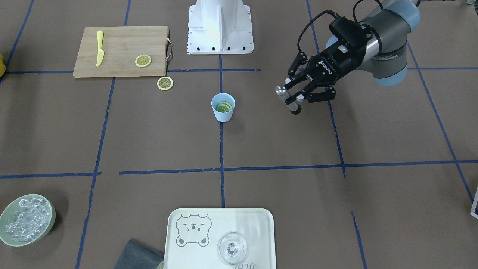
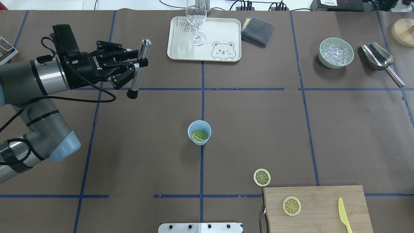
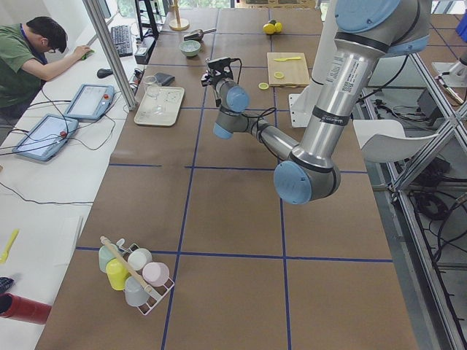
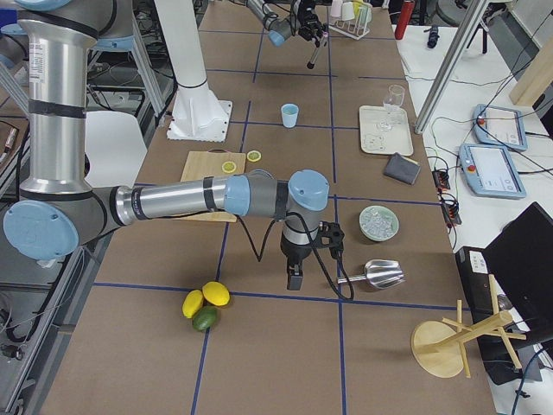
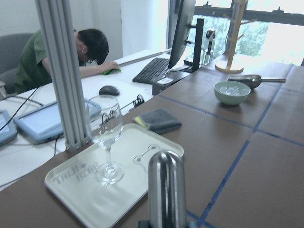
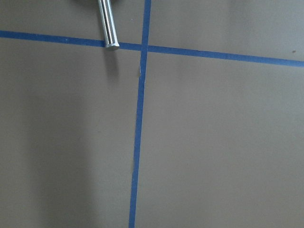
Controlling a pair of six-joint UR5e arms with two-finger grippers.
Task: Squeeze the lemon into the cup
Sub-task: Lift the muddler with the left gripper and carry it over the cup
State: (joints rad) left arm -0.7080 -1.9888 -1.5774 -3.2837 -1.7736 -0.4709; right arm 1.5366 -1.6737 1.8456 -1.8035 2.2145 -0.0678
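Note:
The light blue cup (image 2: pixel 199 139) stands upright mid-table and also shows in the front view (image 1: pixel 223 116). Yellow-green lemon slices (image 2: pixel 198 135) lie inside it. One more slice (image 2: pixel 262 177) lies on the table, another (image 2: pixel 291 205) on the cutting board. My left gripper (image 2: pixel 139 65) hovers far left of the cup, shut on a silver metal rod with a black tip (image 2: pixel 139 68), which also shows in the front view (image 1: pixel 288 99). My right gripper (image 4: pixel 295 278) shows only in the right side view, low over the table near a scoop; it is open.
A bamboo cutting board (image 2: pixel 323 200) with a yellow knife (image 2: pixel 344 219) sits near the robot's right. A tray (image 2: pixel 181 48) with a wine glass (image 2: pixel 196 22), a grey cloth (image 2: pixel 257 30), an ice bowl (image 2: pixel 336 52) and a metal scoop (image 2: pixel 380 58) line the far edge.

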